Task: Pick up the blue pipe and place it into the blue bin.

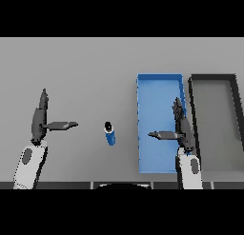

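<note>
Blue pipe [110,133] upright mid-desk [86,67]; blue bin [159,122] at 3 o'clock. Left hand [40,119] at 9, right hand [181,129] over bin: both spread, holding nothing.

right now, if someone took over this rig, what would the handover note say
Left hand: open, holding nothing, over the table to the left of the pipe.
Right hand: open, holding nothing, over the right part of the blue bin.
Blue pipe: on the table between the two hands, left of the blue bin and apart from it, untouched.
A dark bin sits to the right of the blue one.
Done: nothing yet.
Left: grasp the pipe, lift it, set it into the blue bin.
</note>
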You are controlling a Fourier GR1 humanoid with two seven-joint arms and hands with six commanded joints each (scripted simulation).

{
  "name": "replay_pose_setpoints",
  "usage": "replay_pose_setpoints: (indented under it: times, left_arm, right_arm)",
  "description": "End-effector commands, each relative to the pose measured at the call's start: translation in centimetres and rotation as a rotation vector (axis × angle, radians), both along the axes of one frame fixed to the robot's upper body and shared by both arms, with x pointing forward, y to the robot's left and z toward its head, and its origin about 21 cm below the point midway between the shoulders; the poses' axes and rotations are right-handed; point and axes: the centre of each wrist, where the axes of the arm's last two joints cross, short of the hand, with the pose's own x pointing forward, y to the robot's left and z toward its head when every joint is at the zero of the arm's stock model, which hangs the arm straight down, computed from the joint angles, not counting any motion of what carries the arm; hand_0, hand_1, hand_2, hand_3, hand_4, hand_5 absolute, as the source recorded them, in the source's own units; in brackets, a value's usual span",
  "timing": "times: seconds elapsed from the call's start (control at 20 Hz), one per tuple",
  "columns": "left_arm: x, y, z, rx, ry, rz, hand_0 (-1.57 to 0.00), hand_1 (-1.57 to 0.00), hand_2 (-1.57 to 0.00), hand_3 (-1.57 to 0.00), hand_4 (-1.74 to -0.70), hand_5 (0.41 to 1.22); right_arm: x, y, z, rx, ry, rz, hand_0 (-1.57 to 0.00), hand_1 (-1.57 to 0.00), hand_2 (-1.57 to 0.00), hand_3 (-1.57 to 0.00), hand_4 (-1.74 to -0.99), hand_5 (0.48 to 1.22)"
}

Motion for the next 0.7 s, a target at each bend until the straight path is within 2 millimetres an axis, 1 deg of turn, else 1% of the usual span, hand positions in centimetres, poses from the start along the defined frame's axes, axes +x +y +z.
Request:
replay_pose_setpoints:
  times: [0.0, 0.25, 0.3, 0.35, 0.4, 0.5, 0.6, 0.65]
  left_arm:
    - [0.0, -0.1, 0.0, 0.0, -0.006, -0.002, 0.0, 0.0, 0.0, 0.0, -0.97, 0.594]
    - [-0.5, -1.3, -0.2, 0.006, -0.011, -0.005, 0.0, 0.0, 0.0, 0.0, -0.97, 0.594]
    - [-0.6, -0.3, 0.4, 0.083, -0.015, -0.16, 0.0, 0.0, 0.0, 0.0, -0.97, 0.594]
    - [-1.0, 0.6, 0.8, 0.124, -0.015, -0.258, 0.0, 0.0, 0.0, 0.0, -0.97, 0.595]
    - [-0.9, 1.2, 0.9, 0.149, 0.007, -0.311, 0.0, 0.0, 0.0, 0.0, -0.97, 0.596]
    - [-0.6, 1.7, 1.3, 0.172, 0.018, -0.36, 0.0, 0.0, 0.0, 0.0, -0.97, 0.596]
    - [-1.0, 2.0, 1.0, 0.171, 0.017, -0.396, 0.0, 0.0, 0.0, 0.0, -0.97, 0.598]
    - [-1.1, 1.5, 1.3, 0.167, 0.003, -0.427, 0.0, 0.0, 0.0, 0.0, -0.97, 0.593]
  right_arm:
    - [0.0, -0.1, 0.0, 0.0, -0.001, -0.002, 0.0, 0.0, 0.0, 0.0, -1.21, 0.594]
    - [-0.3, -1.2, 0.2, -0.002, -0.004, -0.006, 0.0, 0.0, 0.0, 0.0, -1.21, 0.594]
    - [-0.8, -2.2, 0.9, -0.149, -0.073, 0.055, 0.0, 0.0, 0.0, 0.0, -1.21, 0.594]
    - [-1.1, -2.4, 1.2, -0.236, -0.1, 0.099, 0.0, 0.0, 0.0, 0.0, -1.206, 0.592]
    - [-1.6, -2.4, 1.0, -0.292, -0.1, 0.122, 0.0, 0.0, 0.0, 0.0, -1.198, 0.589]
    - [-1.9, -2.6, 1.1, -0.336, -0.104, 0.146, 0.0, 0.0, 0.0, 0.0, -1.192, 0.587]
    - [-2.0, -2.8, 1.6, -0.349, -0.106, 0.154, 0.0, 0.0, 0.0, 0.0, -1.191, 0.587]
    - [-2.0, -2.6, 1.6, -0.354, -0.104, 0.163, 0.0, 0.0, 0.0, 0.0, -1.187, 0.585]
